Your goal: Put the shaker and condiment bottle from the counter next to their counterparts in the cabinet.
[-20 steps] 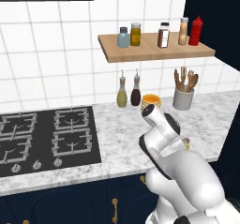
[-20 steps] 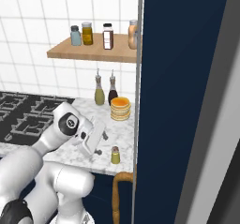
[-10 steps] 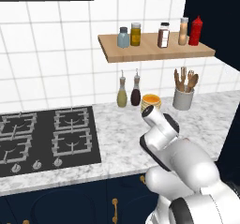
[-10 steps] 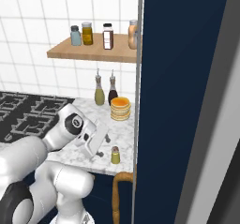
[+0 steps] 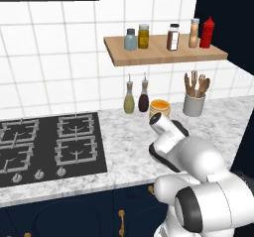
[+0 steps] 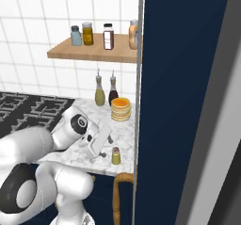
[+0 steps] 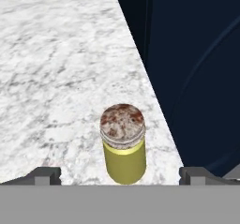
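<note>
Standing upright near the front edge of the marbled white-grey surface point(image 7: 56, 68), the shaker point(image 7: 123, 143) is a stubby yellow-green cylinder with a round, rust-speckled metal cap. It sits just beyond the two dark fingertips point(image 7: 44, 175), touching neither; the jaws point(image 6: 102, 146) are spread wide, empty, angled down just beside it. A flat dark navy panel point(image 7: 187, 54) rises to the right of it. Farther back, a smooth light-wood shelf point(image 5: 163, 55) on glossy white tiles carries a red pointed bottle point(image 5: 207, 32) and small lidded jars point(image 5: 130, 39).
</note>
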Motion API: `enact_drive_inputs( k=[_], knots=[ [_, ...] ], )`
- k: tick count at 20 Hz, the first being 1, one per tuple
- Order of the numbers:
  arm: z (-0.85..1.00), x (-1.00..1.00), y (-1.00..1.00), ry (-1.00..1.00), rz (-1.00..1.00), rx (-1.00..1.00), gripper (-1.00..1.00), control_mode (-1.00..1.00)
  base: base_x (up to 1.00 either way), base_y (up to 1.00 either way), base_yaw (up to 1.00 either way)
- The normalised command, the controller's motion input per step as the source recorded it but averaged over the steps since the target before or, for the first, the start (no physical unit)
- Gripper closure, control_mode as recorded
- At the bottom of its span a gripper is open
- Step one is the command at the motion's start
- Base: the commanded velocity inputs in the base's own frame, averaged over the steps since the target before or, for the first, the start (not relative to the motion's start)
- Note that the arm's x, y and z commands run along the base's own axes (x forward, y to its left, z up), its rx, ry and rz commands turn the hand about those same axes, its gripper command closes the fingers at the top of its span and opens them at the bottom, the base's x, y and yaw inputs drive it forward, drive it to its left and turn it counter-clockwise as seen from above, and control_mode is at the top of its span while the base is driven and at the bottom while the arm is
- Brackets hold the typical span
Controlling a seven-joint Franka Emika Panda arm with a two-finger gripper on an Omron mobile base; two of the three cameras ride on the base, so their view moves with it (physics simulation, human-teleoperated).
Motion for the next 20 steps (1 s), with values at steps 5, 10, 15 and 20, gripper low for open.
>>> enact_drive_inputs(
  k=[5, 10, 15, 20],
  knots=[
    [0.0, 0.0, -0.13, 0.0, 0.0, 0.0, -1.0, -1.0, 0.0, 0.0, 0.0],
    [-0.03, 0.0, -0.13, 0.0, 0.0, 0.0, -1.0, -1.0, 0.0, 0.0, 0.0],
    [-0.02, 0.0, -0.07, 0.01, 0.0, 0.0, -1.0, -1.0, 0.0, 0.0, 0.0],
    [-0.01, 0.0, -0.04, 0.05, 0.0, 0.0, -1.0, -1.0, 0.0, 0.0, 0.0]
  ],
)
